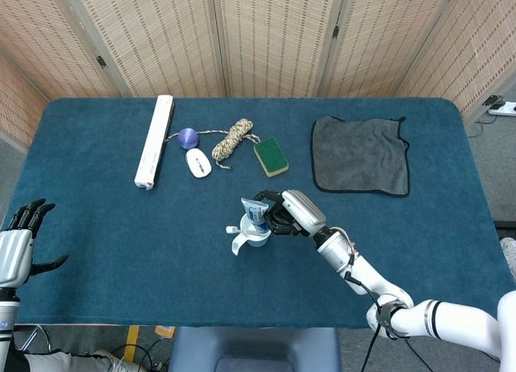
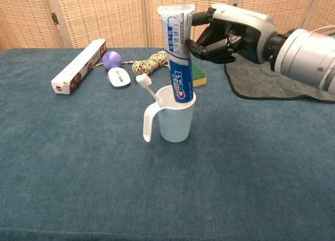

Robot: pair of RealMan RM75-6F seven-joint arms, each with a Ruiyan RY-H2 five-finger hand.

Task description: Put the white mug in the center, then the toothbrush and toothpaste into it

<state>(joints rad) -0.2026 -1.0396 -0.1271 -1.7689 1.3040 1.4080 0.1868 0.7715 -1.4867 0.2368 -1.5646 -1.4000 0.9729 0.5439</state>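
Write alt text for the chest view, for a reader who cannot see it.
The right hand holds a toothpaste tube upright, its lower end inside a white mug on a blue table; a toothbrush leans out of the mug. Behind lie a box, ball, mouse, rope, sponge and grey cloth.

You are looking at one readable brand: "Crest", in white letters running along the blue lower part of the white-and-blue toothpaste tube, which is standing upright in the white plastic mug. Smaller print is showing on the tube's pale upper part, too small to read. To the far left of the mug, the long white cardboard box is carrying dark markings near its end, also unreadable.
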